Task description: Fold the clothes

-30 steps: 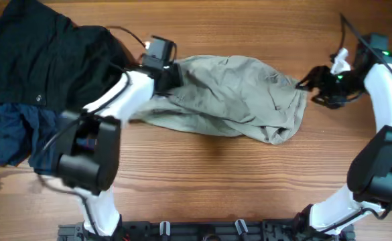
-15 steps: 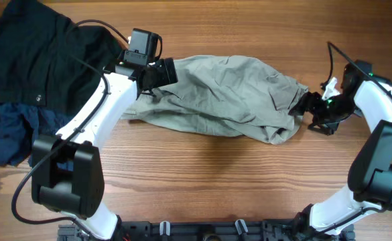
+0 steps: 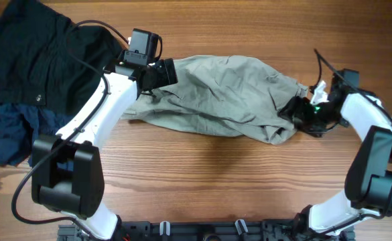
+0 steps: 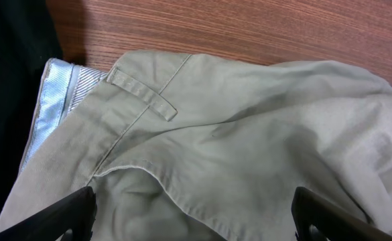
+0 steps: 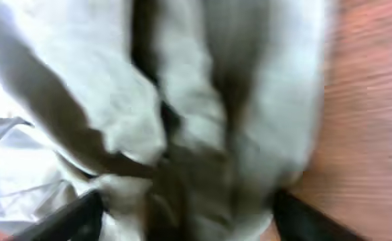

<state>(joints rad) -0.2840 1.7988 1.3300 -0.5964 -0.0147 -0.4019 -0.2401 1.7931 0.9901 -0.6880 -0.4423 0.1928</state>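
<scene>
At the far left of the table (image 3: 209, 174), the overhead view gives you a black garment (image 3: 35, 47) spread over the corner, with a navy garment (image 3: 8, 134) bunched below it. Neither wrist camera shows you that pile in full.

Just right of the pile, your left gripper (image 3: 165, 72) sits over the left end of the khaki trousers (image 3: 229, 94), which lie crumpled across the middle of the table. The left wrist view adds what the overhead cannot: a belt loop (image 4: 142, 94), the stitched waistband seam and a strip of pale lining (image 4: 51, 100) turned outward at the edge beside the black cloth. There your fingers (image 4: 68, 207) stand wide apart at the bottom corners, released, with the fabric lying flat between them.

The trousers are wrinkled and unfolded, lumped thickest toward the right end.

At that right end, your right gripper (image 3: 296, 110) is pressed into the cloth. Its wrist view is blurred, but you can make out deep vertical folds of khaki, bare wood at the right, and both fingers spread apart around the bunch, not clamped on it.
</scene>
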